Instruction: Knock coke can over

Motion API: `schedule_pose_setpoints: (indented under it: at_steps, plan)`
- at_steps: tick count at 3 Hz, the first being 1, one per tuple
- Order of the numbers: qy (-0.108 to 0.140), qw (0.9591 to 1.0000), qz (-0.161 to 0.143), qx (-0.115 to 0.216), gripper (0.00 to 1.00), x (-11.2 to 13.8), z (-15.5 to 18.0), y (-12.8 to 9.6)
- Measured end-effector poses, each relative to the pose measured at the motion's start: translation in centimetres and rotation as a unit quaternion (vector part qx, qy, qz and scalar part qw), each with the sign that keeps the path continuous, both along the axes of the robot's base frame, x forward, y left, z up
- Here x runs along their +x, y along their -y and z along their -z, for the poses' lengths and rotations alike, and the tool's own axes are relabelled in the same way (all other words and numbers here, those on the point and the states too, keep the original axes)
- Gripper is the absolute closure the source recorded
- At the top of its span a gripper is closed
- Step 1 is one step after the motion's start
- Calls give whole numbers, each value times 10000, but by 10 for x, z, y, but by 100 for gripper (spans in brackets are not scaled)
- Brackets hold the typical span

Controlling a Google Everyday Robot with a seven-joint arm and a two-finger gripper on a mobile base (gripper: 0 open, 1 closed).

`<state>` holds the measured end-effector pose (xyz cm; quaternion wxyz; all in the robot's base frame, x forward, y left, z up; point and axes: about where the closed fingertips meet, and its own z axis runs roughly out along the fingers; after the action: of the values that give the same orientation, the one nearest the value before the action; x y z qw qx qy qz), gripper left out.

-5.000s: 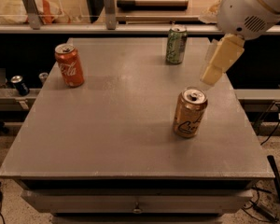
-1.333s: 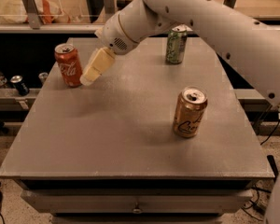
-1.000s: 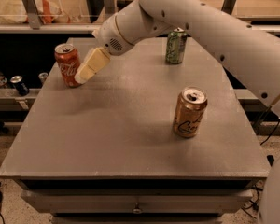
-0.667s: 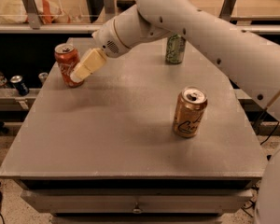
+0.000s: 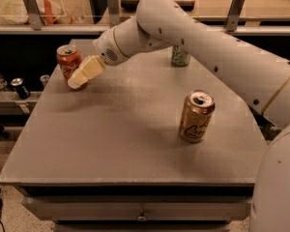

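Moved: gripper (image 5: 74,83) had slid left since the earlier frames, its tip now over the lower front of the coke can (image 5: 68,62).
Far left: small dark can (image 5: 19,87) sat off the table (image 5: 121,134).
Coke can: upright at the back-left corner, its base hidden by the tip.
Gripper: fingers wide open, holding nothing.
Back: green can (image 5: 181,57), top hidden behind the arm (image 5: 208,42).
Right: gold can (image 5: 196,116) upright, well apart.

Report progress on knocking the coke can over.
Done: the approach; the gripper sits low against the coke can. In hand: the push, apparently just starting. Left: the tipping itself; the can stands upright.
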<state>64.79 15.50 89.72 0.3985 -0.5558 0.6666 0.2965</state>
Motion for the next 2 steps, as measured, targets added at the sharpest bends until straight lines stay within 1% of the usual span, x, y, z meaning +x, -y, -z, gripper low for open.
schedule_pose_setpoints:
  at_steps: [1, 2]
  plan:
    - [-47, 9998, -7, 209, 0, 3, 10, -6]
    - [10, 9990, -48, 448, 0, 6, 13, -14]
